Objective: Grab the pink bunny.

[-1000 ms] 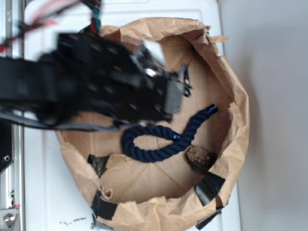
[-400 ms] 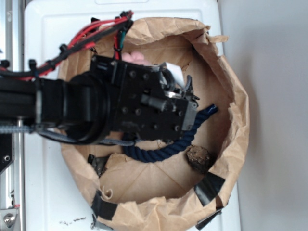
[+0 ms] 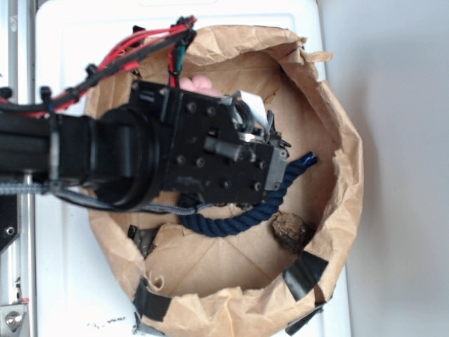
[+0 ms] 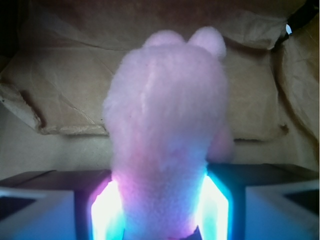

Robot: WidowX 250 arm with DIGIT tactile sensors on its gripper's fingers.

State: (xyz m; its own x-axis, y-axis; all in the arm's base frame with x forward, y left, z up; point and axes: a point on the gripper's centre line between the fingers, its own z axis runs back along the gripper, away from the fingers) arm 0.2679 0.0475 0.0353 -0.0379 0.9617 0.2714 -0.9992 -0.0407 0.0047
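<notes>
Gripping one pink bunny (image 4: 167, 125), gripper (image 4: 159, 210) closed

arm swung over the paper bowl (image 3: 337, 105), covering more blue rope (image 3: 280, 193)

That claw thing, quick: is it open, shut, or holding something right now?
Gripper: shut on the small pale pink plush bunny, whose body sits squeezed between the two glowing pads.
</notes>
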